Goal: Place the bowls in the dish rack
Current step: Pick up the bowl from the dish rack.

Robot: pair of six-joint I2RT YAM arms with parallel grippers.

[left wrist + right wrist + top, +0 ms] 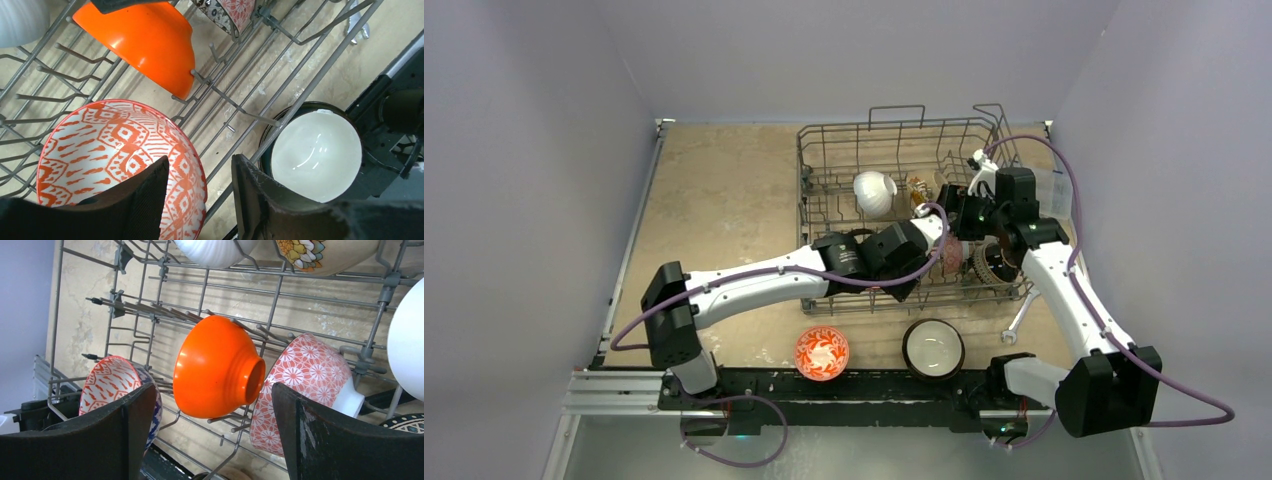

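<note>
The dish rack (864, 127) stands at the far right of the table. Both arms reach into it. My left gripper (201, 160) is open, its jaws standing either side of the rim of a red-patterned bowl (115, 145) that leans on the tines without being pinched. A plain orange bowl (145, 40) rests on tines just beyond. My right gripper (214, 390) hangs open above that orange bowl (215, 367), holding nothing. A red floral bowl (305, 380) leans beside it. A white bowl (875, 193) sits further back in the rack.
On the table before the rack lie a red-patterned bowl (821, 353) and a dark bowl with a cream inside (933, 348). A wrench (1019, 320) lies at the rack's right front corner. A clear box (1059, 190) stands right of the rack.
</note>
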